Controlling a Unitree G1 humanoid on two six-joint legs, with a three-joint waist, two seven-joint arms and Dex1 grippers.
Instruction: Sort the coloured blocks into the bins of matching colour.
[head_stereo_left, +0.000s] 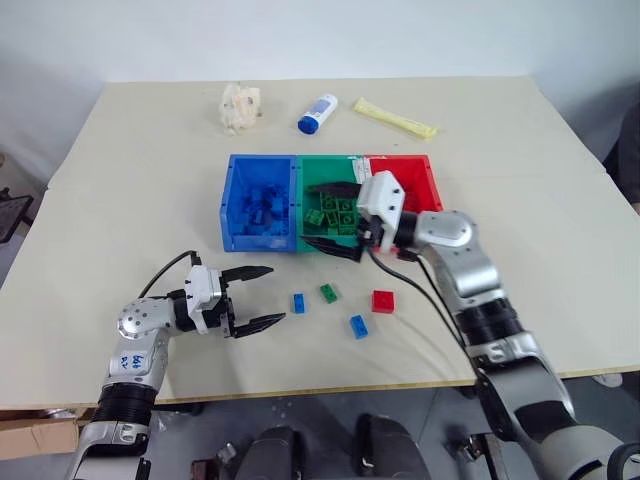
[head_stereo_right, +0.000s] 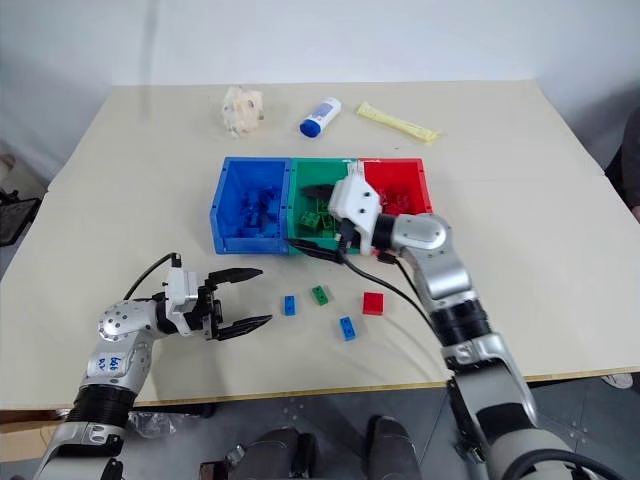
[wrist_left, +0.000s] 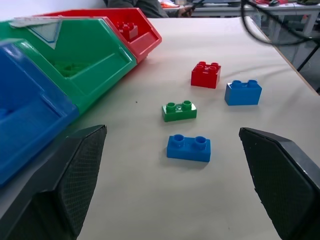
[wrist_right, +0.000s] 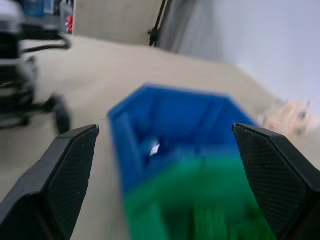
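Hovering over the green bin (head_stereo_left: 330, 215), the right gripper (head_stereo_left: 337, 217) has its fingers spread wide and nothing between them, so the step in hand looks like clearing away from the bins and going for the next brick. Four loose bricks lie on the table (head_stereo_left: 150, 180) just in front of the bins: a blue block (head_stereo_left: 298, 303), a green block (head_stereo_left: 329, 293), a second blue block (head_stereo_left: 359, 326) and a red block (head_stereo_left: 383, 301) — all apart from one another. The left gripper (head_stereo_left: 253, 298) waits wide open and empty, level with the tabletop, its fingers pointing at the nearer blue one. To do this well, lift clear of the bin's front wall first, then come down over one brick only — its neighbours lie close. Blue bin (head_stereo_left: 262, 212) and red bin (head_stereo_left: 410, 178) flank the green one.
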